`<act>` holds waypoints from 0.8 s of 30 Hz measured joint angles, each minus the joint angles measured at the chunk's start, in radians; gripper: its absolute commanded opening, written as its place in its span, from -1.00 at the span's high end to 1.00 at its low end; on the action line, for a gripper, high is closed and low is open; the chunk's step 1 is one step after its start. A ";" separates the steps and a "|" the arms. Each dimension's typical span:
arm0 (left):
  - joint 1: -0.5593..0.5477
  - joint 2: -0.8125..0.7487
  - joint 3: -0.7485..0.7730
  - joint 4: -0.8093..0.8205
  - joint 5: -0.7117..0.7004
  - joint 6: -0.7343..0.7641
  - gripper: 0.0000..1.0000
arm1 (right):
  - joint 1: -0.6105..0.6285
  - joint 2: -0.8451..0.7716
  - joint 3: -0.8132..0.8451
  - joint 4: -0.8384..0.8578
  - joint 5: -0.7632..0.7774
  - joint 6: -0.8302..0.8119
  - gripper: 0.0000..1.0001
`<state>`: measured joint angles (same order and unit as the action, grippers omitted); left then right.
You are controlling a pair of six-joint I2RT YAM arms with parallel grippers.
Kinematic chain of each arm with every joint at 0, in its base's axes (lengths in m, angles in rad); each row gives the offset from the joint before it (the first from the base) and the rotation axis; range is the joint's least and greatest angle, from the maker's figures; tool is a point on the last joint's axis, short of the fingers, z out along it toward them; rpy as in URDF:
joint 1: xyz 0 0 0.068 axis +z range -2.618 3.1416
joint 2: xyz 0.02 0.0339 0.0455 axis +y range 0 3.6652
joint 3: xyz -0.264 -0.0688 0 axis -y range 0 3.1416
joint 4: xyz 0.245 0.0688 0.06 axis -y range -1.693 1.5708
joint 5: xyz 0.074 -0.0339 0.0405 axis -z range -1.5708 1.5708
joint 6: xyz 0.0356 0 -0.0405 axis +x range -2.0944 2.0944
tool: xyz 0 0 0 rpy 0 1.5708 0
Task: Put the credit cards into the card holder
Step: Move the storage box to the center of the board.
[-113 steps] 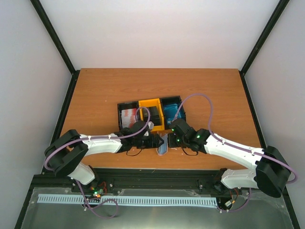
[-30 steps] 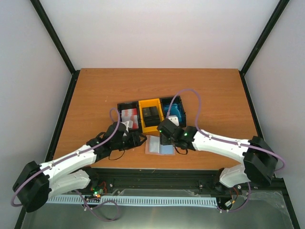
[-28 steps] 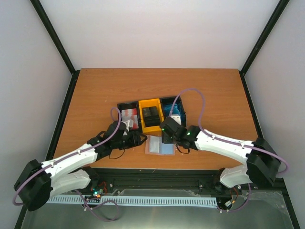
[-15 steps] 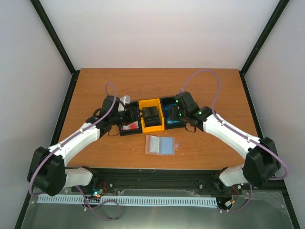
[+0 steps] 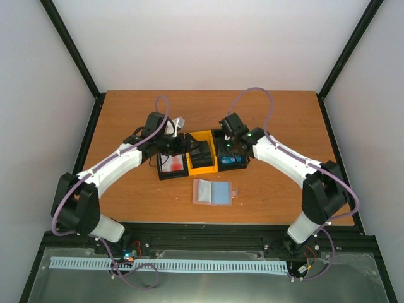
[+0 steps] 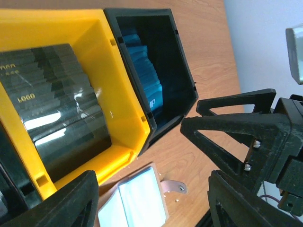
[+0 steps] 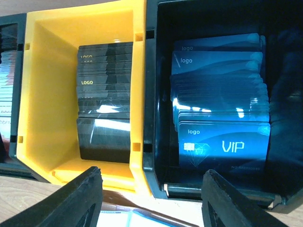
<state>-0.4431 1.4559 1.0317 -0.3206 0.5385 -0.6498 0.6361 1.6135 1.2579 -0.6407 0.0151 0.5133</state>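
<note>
— How are the two arms posed?

— Both reach away from the near edge to a row of three bins in the middle of the table (image 5: 126, 113). The left arm (image 5: 113, 165) runs far and to the right, and the left gripper (image 6: 137, 150) hangs over the left black bin (image 5: 170, 177). The right arm (image 5: 284, 161) bends at the near right and slants far and to the left. This puts the right gripper (image 7: 151, 172) over the right black bin (image 7: 284, 142).

— Is either gripper holding anything?

— No. In each wrist view the two fingers stand wide apart with nothing between them, so both grippers are released.

— Where are the cards?

— All of them sit in the bins. The red-and-white cards (image 5: 172, 164) are in the left black bin. The dark cards (image 7: 104, 94) are stacked in the yellow bin (image 7: 142, 71) in the middle. The blue cards (image 7: 220, 142) fill the right black bin, and the nearest one reads VIP.

— And the card holder?

— The card holder (image 5: 212, 191) lies flat and open on the table, just on the near side of the yellow bin and apart from it. Its pale inner face is up, and its snap tab (image 6: 173, 185) sticks out to the right. Neither gripper touches it.
</note>
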 measured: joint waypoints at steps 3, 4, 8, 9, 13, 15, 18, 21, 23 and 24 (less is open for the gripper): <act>0.000 0.025 0.045 -0.042 -0.021 0.041 -0.32 | -0.002 0.046 0.045 -0.023 0.006 -0.005 -0.15; 0.000 0.034 0.059 -0.054 -0.033 0.053 -0.32 | -0.003 0.060 0.059 -0.030 0.010 -0.009 -0.15; 0.000 0.056 0.092 -0.110 -0.121 0.072 -0.34 | -0.004 0.100 0.099 -0.042 -0.002 -0.050 -0.15; 0.001 0.056 0.092 -0.128 -0.153 0.072 -0.33 | -0.004 0.107 0.106 -0.043 -0.014 -0.067 -0.15; 0.024 0.050 0.085 -0.195 -0.256 0.053 -0.32 | 0.000 0.125 0.131 -0.044 -0.055 -0.126 -0.15; 0.056 0.034 0.069 -0.231 -0.311 0.029 -0.37 | 0.005 0.125 0.137 -0.043 -0.074 -0.142 -0.15; 0.108 -0.012 0.026 -0.282 -0.395 -0.017 -0.45 | 0.010 0.126 0.146 -0.038 -0.097 -0.154 -0.16; 0.166 -0.065 -0.031 -0.310 -0.445 -0.050 -0.46 | 0.011 0.127 0.154 -0.038 -0.101 -0.158 -0.17; 0.200 -0.067 -0.047 -0.319 -0.450 -0.055 -0.38 | 0.011 0.127 0.161 -0.042 -0.092 -0.158 -0.17; 0.213 -0.054 -0.047 -0.319 -0.450 -0.055 -0.33 | 0.011 0.127 0.166 -0.045 -0.083 -0.159 -0.17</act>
<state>-0.2298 1.4017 0.9848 -0.6399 0.0887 -0.7044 0.6468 1.7409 1.4235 -0.6853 -0.0681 0.3542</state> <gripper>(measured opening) 0.724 0.583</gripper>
